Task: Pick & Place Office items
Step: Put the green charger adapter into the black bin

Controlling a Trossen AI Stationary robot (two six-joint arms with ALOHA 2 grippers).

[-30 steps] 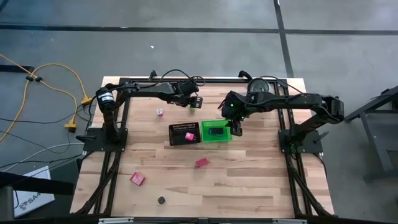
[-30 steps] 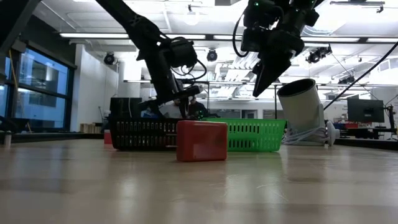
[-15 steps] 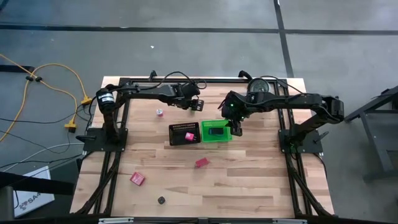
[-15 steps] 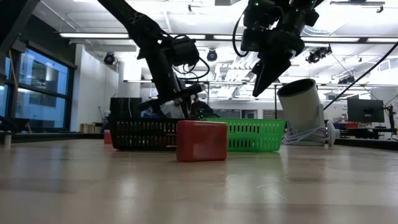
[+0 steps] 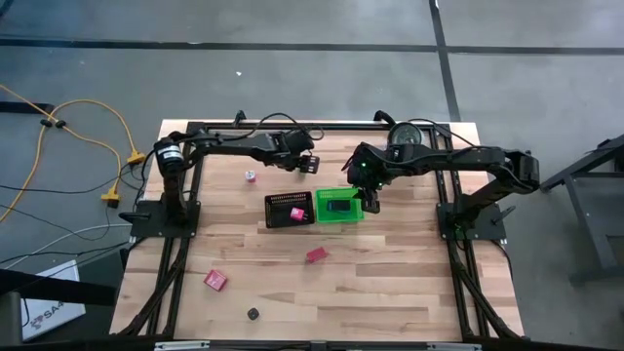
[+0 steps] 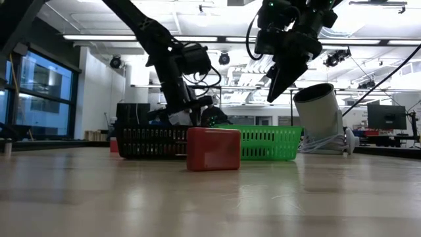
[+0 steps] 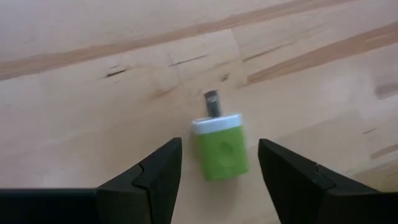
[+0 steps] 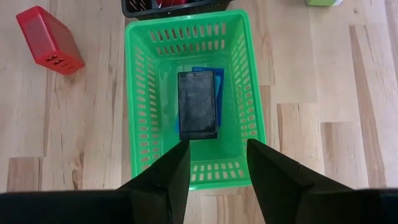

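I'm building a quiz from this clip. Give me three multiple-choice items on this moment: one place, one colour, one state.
1. The black flat item lies
A. in the green bin
B. on bare table
C. in the black mesh tray

2. The small item between the left gripper fingers is
A. red
B. green and white
C. blue

3. The right gripper is
A. shut on a block
B. out of view
C. open, empty, above the bin

A: right wrist view shows it inside.
B: left wrist view.
C: nothing between its fingers.

Bright ceiling strip lights; left wrist view slightly blurred.
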